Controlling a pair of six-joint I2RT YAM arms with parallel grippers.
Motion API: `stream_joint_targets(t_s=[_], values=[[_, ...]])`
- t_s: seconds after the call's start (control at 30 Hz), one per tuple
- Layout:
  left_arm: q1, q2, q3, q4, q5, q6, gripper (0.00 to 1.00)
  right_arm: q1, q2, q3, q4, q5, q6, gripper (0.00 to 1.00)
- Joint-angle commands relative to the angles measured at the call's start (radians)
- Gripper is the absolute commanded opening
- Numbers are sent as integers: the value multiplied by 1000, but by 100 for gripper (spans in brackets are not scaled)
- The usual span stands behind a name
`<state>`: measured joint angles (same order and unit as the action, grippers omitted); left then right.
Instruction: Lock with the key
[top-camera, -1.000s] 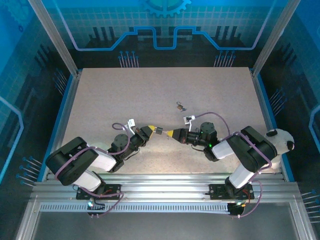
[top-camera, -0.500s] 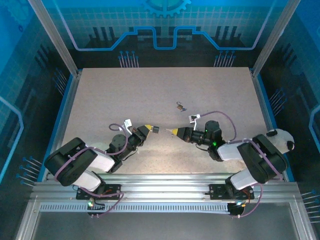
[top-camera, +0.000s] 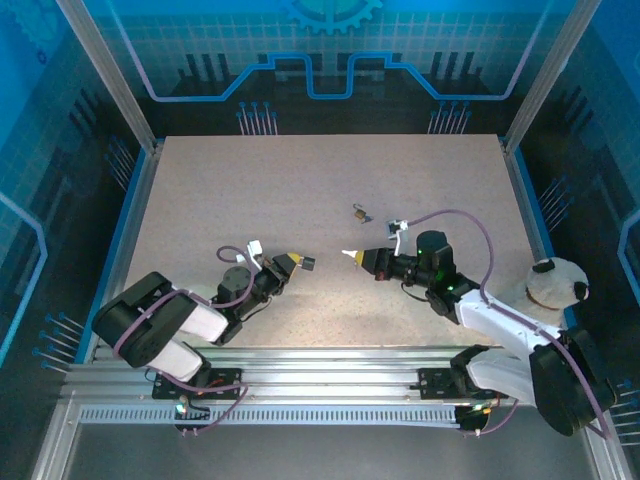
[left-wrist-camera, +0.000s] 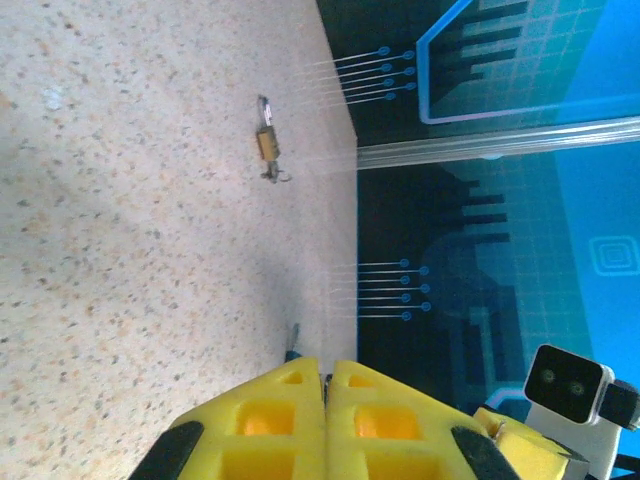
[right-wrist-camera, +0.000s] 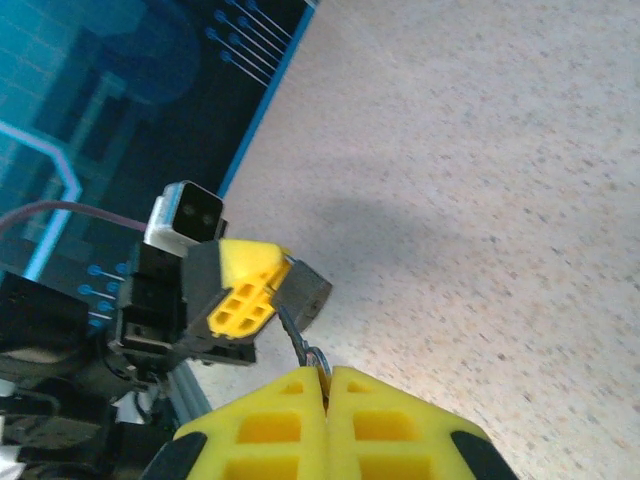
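Left end effector (top-camera: 297, 263): clamped shut on the lock (top-camera: 308, 264), and the dark body juts out past the tips toward the middle of the counter (top-camera: 250, 190).
Right end effector (top-camera: 352, 257): pinched shut on the key (right-wrist-camera: 298, 338). The ring sits right at the yellow tips and the blade pokes out toward the lock.
Lock to key: they're facing each other, roughly in line. From the right wrist the blade seems to brush the lock's lower edge, but from above there's a clear gap between the two tips, so no contact.
Spare padlock (top-camera: 360, 212): a small brassy one lying flat on the counter just beyond the right end effector, apart from both arms.
Edges: both end effectors work low over the near-middle of the counter. The blue-trimmed side walls are well off to either side and the metal rail lies behind the arm bases.
Open room: there's bare counter ahead of both tips and out to the left, with nothing but the spare padlock nearby.
Change: a second ago the tips were almost nose to nose, and now they've drawn apart. The right arm has swung out and stretches long and low from its base, and the left has slid back a little to its own side. The spare padlock hasn't budged.
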<state>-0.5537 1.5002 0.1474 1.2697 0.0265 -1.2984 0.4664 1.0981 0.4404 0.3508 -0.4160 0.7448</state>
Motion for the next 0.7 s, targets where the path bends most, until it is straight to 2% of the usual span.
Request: stream_joint_targets(t_s=[0.0, 0.1, 0.3, 0.5, 0.67], values=[[17, -95, 17, -142, 55, 56, 0, 17, -16, 40, -133, 52, -70, 0], [18, -233, 67, -416, 62, 136, 0, 33, -16, 62, -172, 74, -92, 0], [21, -441, 153, -828, 33, 299, 0, 84, -2, 93, -206, 145, -128, 0], [65, -492, 245, -1134, 72, 440, 0, 135, -12, 121, -239, 241, -154, 0], [86, -482, 328, -1326, 41, 536, 0, 165, 13, 141, -218, 272, -160, 0]])
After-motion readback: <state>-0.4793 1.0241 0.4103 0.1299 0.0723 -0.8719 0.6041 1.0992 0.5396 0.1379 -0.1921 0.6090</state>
